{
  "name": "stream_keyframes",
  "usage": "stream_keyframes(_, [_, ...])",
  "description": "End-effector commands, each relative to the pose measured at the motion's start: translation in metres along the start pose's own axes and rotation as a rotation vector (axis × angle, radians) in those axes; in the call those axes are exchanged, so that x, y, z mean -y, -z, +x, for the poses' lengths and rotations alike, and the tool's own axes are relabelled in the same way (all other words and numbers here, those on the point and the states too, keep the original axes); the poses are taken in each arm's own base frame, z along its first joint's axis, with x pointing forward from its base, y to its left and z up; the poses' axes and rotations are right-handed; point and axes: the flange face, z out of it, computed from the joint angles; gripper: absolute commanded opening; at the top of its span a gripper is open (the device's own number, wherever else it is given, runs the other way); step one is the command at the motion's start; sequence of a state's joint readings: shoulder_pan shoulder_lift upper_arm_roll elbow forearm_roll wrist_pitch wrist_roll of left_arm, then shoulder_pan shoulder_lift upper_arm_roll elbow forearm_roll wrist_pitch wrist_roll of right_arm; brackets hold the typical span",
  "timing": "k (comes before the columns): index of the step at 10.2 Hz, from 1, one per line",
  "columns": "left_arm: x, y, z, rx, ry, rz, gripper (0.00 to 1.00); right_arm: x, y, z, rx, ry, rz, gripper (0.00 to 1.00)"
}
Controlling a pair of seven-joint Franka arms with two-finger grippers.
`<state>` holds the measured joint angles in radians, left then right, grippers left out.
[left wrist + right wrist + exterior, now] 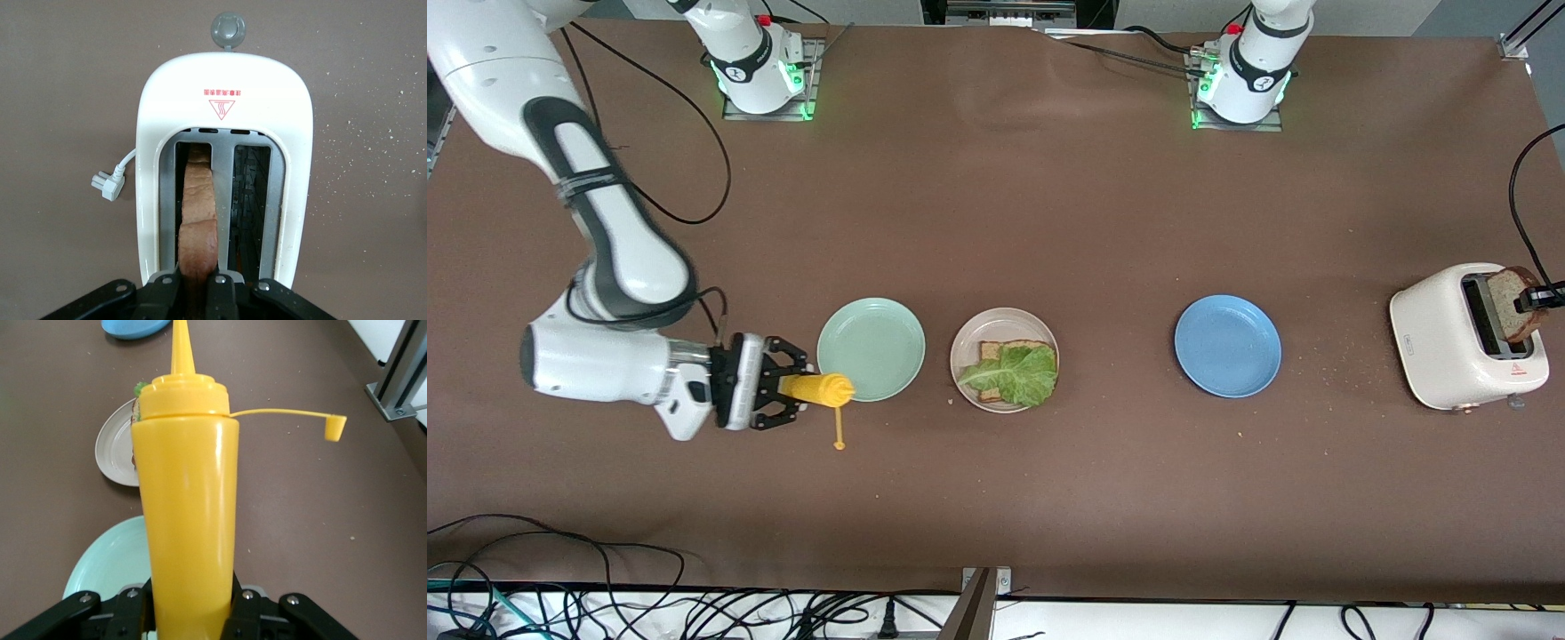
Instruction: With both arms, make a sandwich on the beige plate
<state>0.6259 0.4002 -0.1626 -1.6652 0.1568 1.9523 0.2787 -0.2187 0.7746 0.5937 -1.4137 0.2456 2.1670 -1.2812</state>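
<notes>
The beige plate (971, 343) holds one brown bread slice (1007, 348) with a green lettuce leaf (1018, 373) on top. It also shows in the right wrist view (113, 450). My right gripper (794, 388) is shut on a yellow squeeze bottle (823, 388), held sideways over the mint-green plate's edge, with its nozzle toward the beige plate. In the right wrist view the fingers (248, 610) clamp the bottle (190, 513). My left gripper (1543, 298) is shut on a second bread slice (1512, 302) that stands in the toaster slot. The left wrist view shows that slice (198, 220) between the fingers (223, 293).
The white toaster (1449, 347) stands at the left arm's end of the table; its plug (107, 185) lies loose. A mint-green plate (871, 342) and a blue plate (1227, 347) flank the beige plate. The bottle's open cap (839, 443) dangles on its strap.
</notes>
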Motion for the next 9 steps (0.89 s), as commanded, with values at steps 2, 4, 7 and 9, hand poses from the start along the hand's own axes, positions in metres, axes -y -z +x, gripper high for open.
stream_keyframes(2, [0.0, 0.004, -0.004, 0.009, -0.022, 0.025, 0.0, 0.035, -0.048, 0.085, 0.198, -0.037, -0.122, 0.0])
stream_keyframes(4, [0.0, 0.009, -0.003, 0.0, -0.02, 0.029, 0.0, 0.064, -0.097, 0.116, 0.305, -0.045, -0.206, 0.0])
stream_keyframes(7, [-0.003, 0.024, 0.001, -0.017, -0.018, 0.032, 0.0, 0.093, -0.16, 0.126, 0.484, 0.025, -0.273, 0.0])
stream_keyframes(9, [-0.014, 0.053, 0.007, -0.018, -0.027, 0.036, 0.0, 0.117, -0.197, 0.131, 0.619, 0.082, -0.331, 0.0])
